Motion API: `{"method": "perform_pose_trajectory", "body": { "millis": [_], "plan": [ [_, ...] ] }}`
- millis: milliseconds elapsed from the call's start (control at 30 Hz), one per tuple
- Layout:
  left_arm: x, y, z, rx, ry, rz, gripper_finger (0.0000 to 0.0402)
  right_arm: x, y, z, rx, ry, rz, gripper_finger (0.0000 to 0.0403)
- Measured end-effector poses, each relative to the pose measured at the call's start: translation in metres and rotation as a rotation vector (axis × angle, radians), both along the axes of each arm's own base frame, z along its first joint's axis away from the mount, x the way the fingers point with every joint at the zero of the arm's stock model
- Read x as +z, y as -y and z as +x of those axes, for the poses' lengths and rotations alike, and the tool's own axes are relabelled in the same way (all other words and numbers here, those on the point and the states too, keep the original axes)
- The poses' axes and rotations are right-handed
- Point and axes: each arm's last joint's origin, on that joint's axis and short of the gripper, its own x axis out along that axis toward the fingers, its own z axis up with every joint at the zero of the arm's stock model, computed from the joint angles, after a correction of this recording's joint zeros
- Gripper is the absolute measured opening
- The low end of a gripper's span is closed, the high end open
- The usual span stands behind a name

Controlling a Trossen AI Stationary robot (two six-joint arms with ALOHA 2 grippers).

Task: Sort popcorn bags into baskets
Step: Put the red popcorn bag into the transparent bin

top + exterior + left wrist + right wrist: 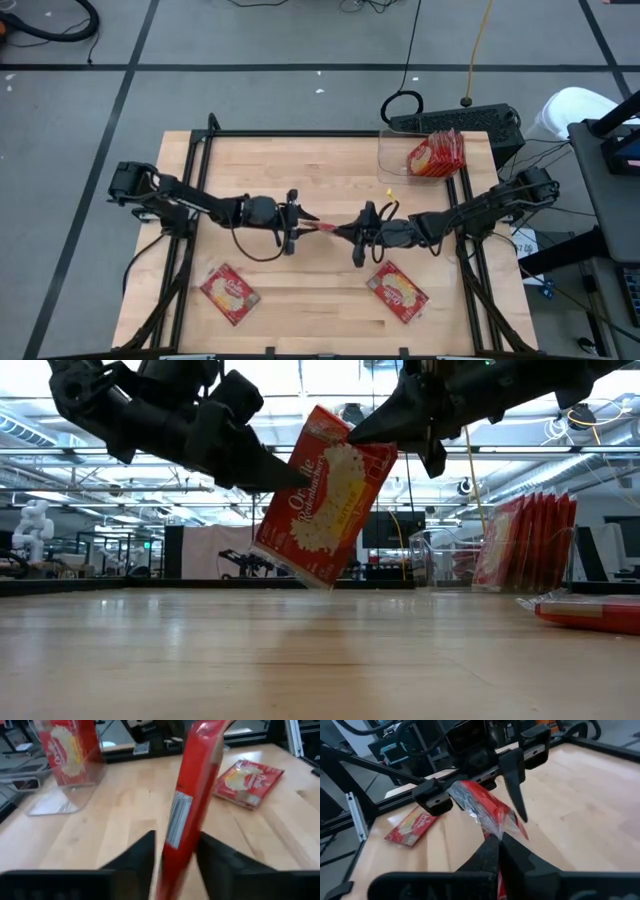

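Pinched shut on one corner, the held popcorn bag (pixel 322 228) is carried by the right gripper (pixel 357 234) mid-table; left gripper (pixel 297 222) fingers straddle it, grip uncertain. Handover judged underway. Next: release by one arm, carriage to the clear basket (pixel 392 160) at two o'clock.

I count one popcorn bag in the air (pixel 325 228) between my two grippers, two flat bags (pixel 230 293) on the table, an uncountable upright bunch (pixel 437 153), and one clear bin (pixel 392 160).
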Motion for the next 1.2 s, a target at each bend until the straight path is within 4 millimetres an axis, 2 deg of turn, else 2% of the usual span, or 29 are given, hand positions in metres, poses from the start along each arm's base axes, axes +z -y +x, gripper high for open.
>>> {"method": "perform_pose_trajectory", "body": {
  "millis": [133, 200, 300, 367, 467, 567, 733, 833, 967, 1100, 1200],
  "plan": [
    [0.001, -0.011, 0.001, 0.004, 0.008, -0.062, 0.0047, 0.001, 0.002, 0.001, -0.004, 0.004, -0.041, 0.0001],
    [0.002, -0.017, 0.001, 0.004, 0.017, -0.097, 0.0019, 0.003, 0.004, 0.001, -0.040, 0.015, -0.052, 0.0006],
    [0.005, -0.022, 0.002, -0.003, 0.042, -0.116, 0.0027, 0.012, 0.008, -0.003, -0.133, 0.080, 0.075, 0.0024],
    [0.005, -0.025, 0.001, -0.006, 0.042, -0.135, 0.0037, 0.021, 0.010, -0.008, -0.129, 0.105, 0.135, 0.0044],
    [0.005, -0.030, 0.001, -0.017, 0.039, -0.177, 0.0037, 0.035, 0.009, -0.018, -0.061, 0.107, 0.114, 0.0080],
    [0.009, -0.031, 0.002, -0.046, 0.076, -0.226, 0.0021, 0.040, 0.006, -0.027, -0.045, 0.081, 0.092, 0.0120],
    [0.014, -0.028, 0.003, -0.067, 0.125, -0.289, 0.0018, 0.051, 0.000, -0.030, -0.045, 0.169, 0.162, 0.0182],
    [0.021, -0.026, 0.004, -0.099, 0.184, -0.293, 0.0033, 0.058, -0.003, -0.029, -0.035, 0.212, 0.177, 0.0211],
    [0.029, -0.024, 0.004, -0.152, 0.257, -0.316, 0.0050, 0.077, -0.009, -0.025, -0.064, 0.160, 0.092, 0.0225],
    [0.030, -0.024, 0.003, -0.188, 0.264, -0.319, 0.0034, 0.105, -0.017, -0.026, -0.169, 0.097, -0.063, 0.0226],
    [0.030, -0.024, 0.003, -0.193, 0.268, -0.300, 0.0020, 0.119, -0.019, -0.027, -0.167, 0.056, -0.122, 0.0226]
  ]
}}
